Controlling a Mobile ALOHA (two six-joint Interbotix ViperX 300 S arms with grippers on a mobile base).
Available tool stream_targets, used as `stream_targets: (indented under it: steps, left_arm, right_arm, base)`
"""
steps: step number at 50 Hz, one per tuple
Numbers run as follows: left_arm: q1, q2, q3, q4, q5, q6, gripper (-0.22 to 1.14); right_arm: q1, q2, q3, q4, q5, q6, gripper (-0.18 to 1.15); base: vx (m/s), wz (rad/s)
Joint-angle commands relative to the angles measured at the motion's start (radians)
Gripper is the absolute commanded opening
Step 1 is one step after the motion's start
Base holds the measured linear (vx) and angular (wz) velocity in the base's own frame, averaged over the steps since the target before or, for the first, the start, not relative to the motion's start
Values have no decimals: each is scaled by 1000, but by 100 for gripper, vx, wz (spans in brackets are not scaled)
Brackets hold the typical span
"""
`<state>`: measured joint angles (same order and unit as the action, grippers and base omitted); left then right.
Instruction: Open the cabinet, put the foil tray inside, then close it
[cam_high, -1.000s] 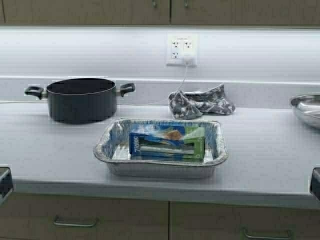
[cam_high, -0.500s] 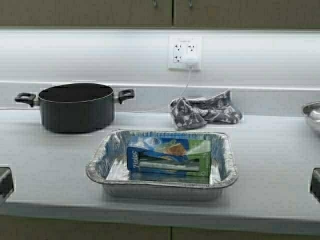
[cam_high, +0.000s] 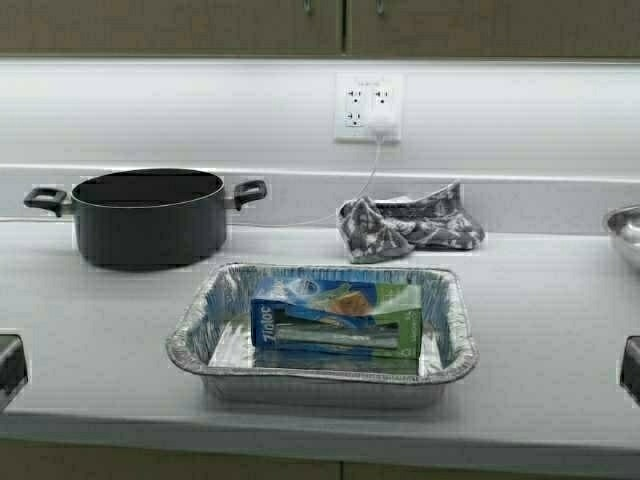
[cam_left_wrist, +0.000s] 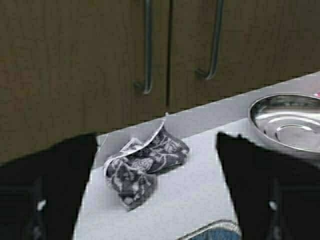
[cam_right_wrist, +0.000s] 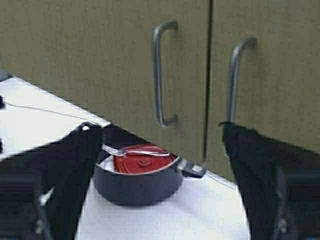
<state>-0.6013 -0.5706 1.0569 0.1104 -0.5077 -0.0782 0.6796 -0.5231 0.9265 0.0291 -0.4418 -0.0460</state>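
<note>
We see the foil tray (cam_high: 322, 335) resting on the grey worktop (cam_high: 540, 330) near its front edge, about midway along it, with a blue and green Ziploc box (cam_high: 335, 318) lying flat inside. Behind the tray, toward the back left of the worktop, stands a black pot (cam_high: 148, 216) with two side handles; in the right wrist view this pot (cam_right_wrist: 137, 179) holds a red lid (cam_right_wrist: 142, 160) with a fork (cam_right_wrist: 135, 151) laid across its rim. Toward the back edge, right of the middle, lies a crumpled grey patterned cloth (cam_high: 408, 222), below a wall socket (cam_high: 367, 106) with a white plug and cable. A steel bowl (cam_high: 625, 232) sits at the right end of the worktop. Above, we find the cabinet (cam_high: 345, 25) with both tan doors closed, its curved metal handles side by side at the central seam. Our left claw (cam_left_wrist: 157, 200) and right claw (cam_right_wrist: 162, 195) are both spread apart and hold nothing; in the high view neither appears.
</note>
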Motion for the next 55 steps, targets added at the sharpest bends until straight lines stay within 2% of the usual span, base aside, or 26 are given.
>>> stream_targets:
  steps: [1, 6, 12, 19, 24, 32, 39, 55]
  left_arm:
    - [-35, 63, -78, -37, -29, 26, 101]
    - [-60, 118, -110, -98, -71, 86, 101]
    - [-84, 181, -149, -206, -117, 181, 101]
    - [-123, 261, -190, -364, -198, 287, 101]
    - [-146, 327, -227, -436, -276, 336, 101]
    - [-158, 451, -304, -471, -339, 348, 101]
    - [-158, 538, -357, -495, -376, 351, 101]
    - [-160, 647, -423, -522, -468, 353, 100]
  right_arm:
    - [31, 46, -101, 92, -5, -100, 102]
    - [34, 78, -144, 225, -6, -222, 102]
    - [64, 114, -179, 468, -49, -376, 102]
    - [141, 158, -204, 695, -221, -618, 102]
    - [198, 230, -250, 857, -339, -793, 102]
    - [206, 324, -316, 1071, -411, -836, 102]
    - [201, 370, -339, 1100, -476, -841, 101]
    - [137, 437, -390, 1100, -483, -841, 101]
  base:
    - [0, 0]
    - [-1, 1]
    - [-1, 0]
    - [-1, 0]
    - [0, 0]
    - [0, 0]
    - [0, 0]
    - [0, 0]
